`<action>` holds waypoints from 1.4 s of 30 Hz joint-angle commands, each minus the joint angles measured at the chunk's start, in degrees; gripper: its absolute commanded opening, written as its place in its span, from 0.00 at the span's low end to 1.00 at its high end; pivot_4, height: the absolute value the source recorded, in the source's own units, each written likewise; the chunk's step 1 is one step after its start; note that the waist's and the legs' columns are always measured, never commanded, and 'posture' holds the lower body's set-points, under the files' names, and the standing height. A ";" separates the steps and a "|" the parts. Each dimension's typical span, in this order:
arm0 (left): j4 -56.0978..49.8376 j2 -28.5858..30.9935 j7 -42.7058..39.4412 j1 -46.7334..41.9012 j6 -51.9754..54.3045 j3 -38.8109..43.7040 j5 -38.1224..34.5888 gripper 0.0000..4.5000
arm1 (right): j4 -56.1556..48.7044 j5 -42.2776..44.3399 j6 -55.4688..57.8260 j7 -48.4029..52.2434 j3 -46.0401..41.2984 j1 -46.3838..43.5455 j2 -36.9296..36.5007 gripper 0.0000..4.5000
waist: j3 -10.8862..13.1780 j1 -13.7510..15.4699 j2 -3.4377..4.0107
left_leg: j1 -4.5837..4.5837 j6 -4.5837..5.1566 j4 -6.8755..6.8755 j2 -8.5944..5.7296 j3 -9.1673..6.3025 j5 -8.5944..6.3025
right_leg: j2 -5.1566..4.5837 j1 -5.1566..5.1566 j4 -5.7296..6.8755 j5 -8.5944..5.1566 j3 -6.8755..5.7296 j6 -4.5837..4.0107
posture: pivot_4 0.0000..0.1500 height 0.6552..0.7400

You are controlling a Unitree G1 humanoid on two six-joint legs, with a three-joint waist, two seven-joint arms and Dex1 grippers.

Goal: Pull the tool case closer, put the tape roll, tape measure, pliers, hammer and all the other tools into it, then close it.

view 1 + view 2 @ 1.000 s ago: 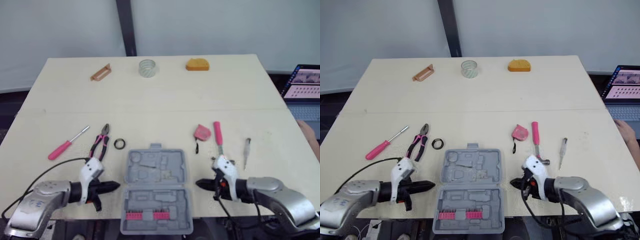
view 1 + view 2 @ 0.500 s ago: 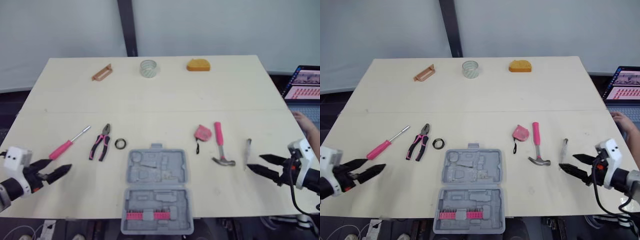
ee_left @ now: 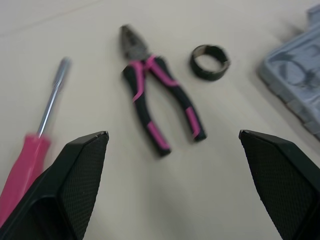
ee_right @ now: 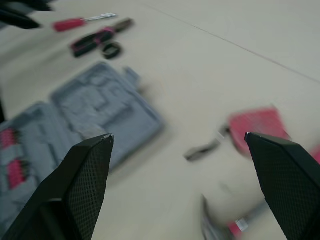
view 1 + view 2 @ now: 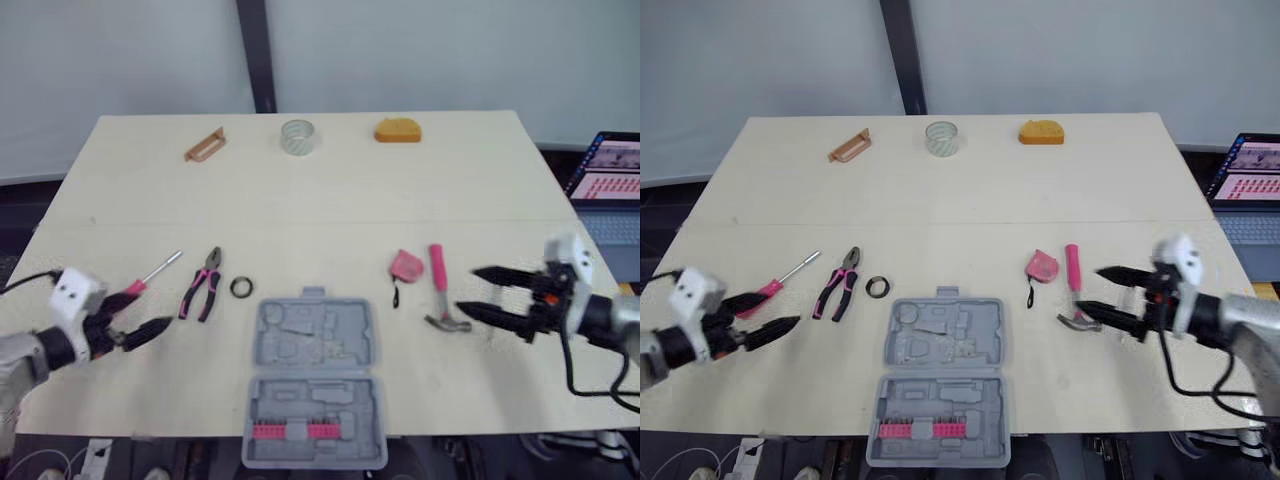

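Table (image 5: pixel 330 200): pale top, tools spread across it.
Tool case (image 5: pixel 312 385): open flat, middle of the near edge.
Left gripper (image 5: pixel 140 310): fingers apart, by the screwdriver (image 5: pixel 150 275) handle, near the left edge.
Right gripper (image 5: pixel 468 291): fingers apart, tips just beside the hammer head.
Hammer (image 5: pixel 438 280): right of the case, handle towards the far edge.
Pliers (image 5: pixel 200 286): left of the case.
Tape roll (image 5: pixel 296 136): just right of the pliers.
Tape measure (image 5: pixel 405 264): just left of the hammer.

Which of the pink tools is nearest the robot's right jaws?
The pink-handled hammer: its metal head lies right beside the right gripper. The pink tape measure is farther, the pink screwdriver and pink-and-black pliers much farther.
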 commanded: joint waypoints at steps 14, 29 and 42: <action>7.45 -1.39 -5.27 -15.51 -5.48 -15.77 6.06 1.00 | -11.87 3.71 5.33 -6.07 11.54 -13.50 4.79 0.99 | 0.02 -0.05 -0.03 | -0.17 0.03 0.19 -0.04 0.01 -0.02 | 0.00 -0.18 0.17 0.01 -0.03 0.01 | 1.00 1.00; 6.49 0.91 -6.12 -14.59 0.20 -8.97 2.29 1.00 | -7.36 2.61 4.61 -6.15 7.70 -6.07 3.61 0.99 | 0.03 -0.39 -0.03 | -0.17 0.04 0.19 -0.03 0.01 -0.02 | 0.00 -0.19 0.26 0.01 -0.05 0.02 | 1.00 1.00; 6.42 -1.61 -4.67 -18.16 1.84 -12.03 2.58 1.00 | -3.22 2.78 2.82 -3.77 4.28 -4.88 1.34 0.99 | 0.04 -0.51 -0.05 | -0.17 0.04 0.20 -0.03 0.02 -0.03 | 0.01 -0.19 0.25 0.02 -0.05 0.01 | 1.00 1.00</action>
